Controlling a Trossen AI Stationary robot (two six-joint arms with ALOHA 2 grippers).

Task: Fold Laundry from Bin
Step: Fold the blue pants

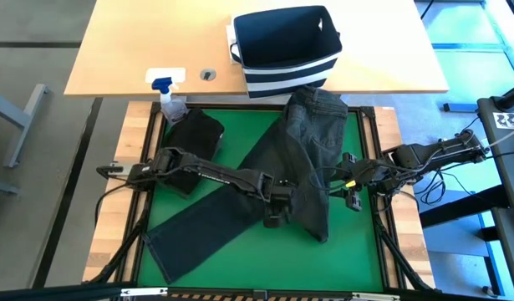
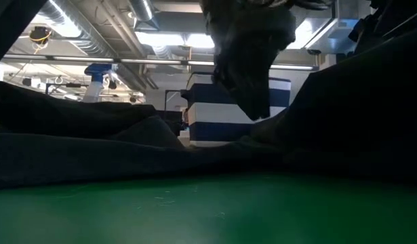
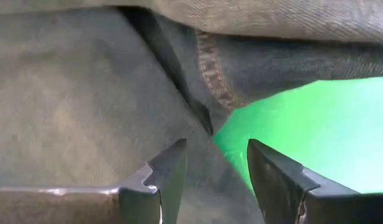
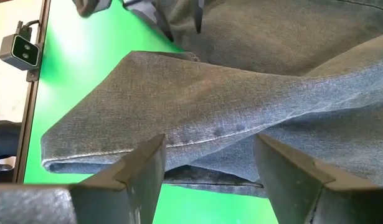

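Dark grey jeans (image 1: 298, 159) lie spread on the green mat (image 1: 240, 142), waist toward the bin (image 1: 286, 46). One leg (image 1: 198, 230) runs to the near left, and the other (image 4: 197, 106) lies folded over toward the near right. A black garment (image 1: 194, 138) lies bunched at the mat's far left. My left gripper (image 1: 275, 221) hovers open above a stitched seam on the jeans' legs, with cloth and mat showing between its fingers (image 3: 216, 177). My right gripper (image 1: 354, 203) stands open over the folded leg (image 4: 210, 168).
The navy, white-striped bin stands on the wooden table (image 1: 139, 42) beyond the mat's far edge. A clear spray bottle (image 1: 169, 102) with a blue nozzle stands at the mat's far left corner. Bare green mat (image 1: 240, 267) lies near the front edge.
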